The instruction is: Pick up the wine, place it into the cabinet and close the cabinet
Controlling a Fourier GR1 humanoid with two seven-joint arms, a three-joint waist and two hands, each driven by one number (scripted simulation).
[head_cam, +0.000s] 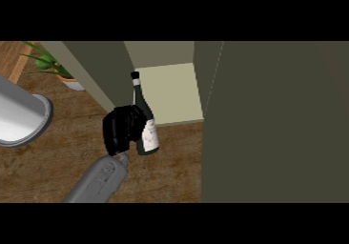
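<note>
Grey forearm (96,181) is coming in from the lower edge, left of centre, angling up over the wooden desk (44,171). The one robot hand (122,129) in view is curling round the wine (147,128), fingers wrapping the bottle's left side at label height; which arm it is cannot be told from this view. The wine is standing roughly upright, base just in front of the cabinet (276,124) opening, neck and cap reaching up against the pale shelf (174,93) inside. The bottle is dark with a light label, cap dark over a pale band. The cabinet's left side wall is slanting away at the left of the opening, just behind the robot hand. The cabinet's big olive open door is filling the right half of the view. A grey cylinder (15,114) is standing at the left edge. Further back at the top left, a potted plant (54,66) is sitting beside the cabinet's left side wall.
</note>
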